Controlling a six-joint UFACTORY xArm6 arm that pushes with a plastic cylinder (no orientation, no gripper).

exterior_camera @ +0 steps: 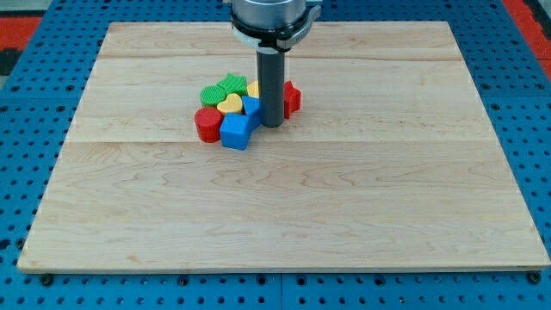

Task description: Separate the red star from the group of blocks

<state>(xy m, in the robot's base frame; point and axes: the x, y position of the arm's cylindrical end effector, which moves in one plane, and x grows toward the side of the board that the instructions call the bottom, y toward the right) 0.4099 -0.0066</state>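
The blocks are clustered on the wooden board (284,215) just left of centre, toward the view's top. The red star (292,97) is on the cluster's right side, partly hidden behind my rod. My tip (272,126) rests on the board right beside the red star, at its lower left, and touches the right side of a blue block (252,107). The red star, two blue blocks (235,132), a red cylinder (207,124), a yellow heart (230,104), two green blocks (222,88) and a yellow block (253,89) make up the group.
The board lies on a blue pegboard surface (26,172). The arm's grey body (274,21) hangs over the board's top edge, above the cluster.
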